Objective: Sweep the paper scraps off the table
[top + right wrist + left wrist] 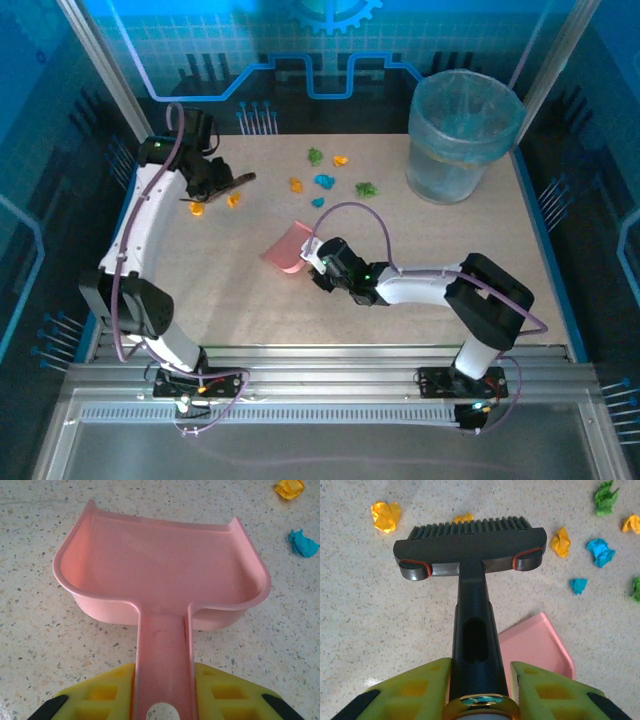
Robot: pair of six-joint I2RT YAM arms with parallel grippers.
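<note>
**While both tools are gripped, the scraps are nowhere near the pan**

Since the left hand (pixel 477 680) is clamped tight on the black brush (pixel 470 540) handle and the right hand (pixel 162 690) is closed narrow round the pink dustpan (pixel 160 560) handle, grip isn't my worry here. Placement is.

From overhead, the paper scraps (pixel 323 181) sit loose on the counter (pixel 400 230). Two orange bits lie at the left by the brush head, and the green, blue and orange ones are scattered across the upper middle. The pan is in the centre of the frame, with nothing in it, and apart from all of them. The blue bin (pixel 462 135) is at upper right.

What I reckon could go sideways:

- These bits look light and crumpled, so a quick stroke could flick them past the pan or off the left edge.
- They're too spread out for one pass to catch them all.
- One orange bit is tucked right behind the bristles in the left wrist view, so a pull toward the pan could leave it behind.
- I can't tell if the pan lip is flat on the counter. If it isn't, scraps could slide under it.
</note>
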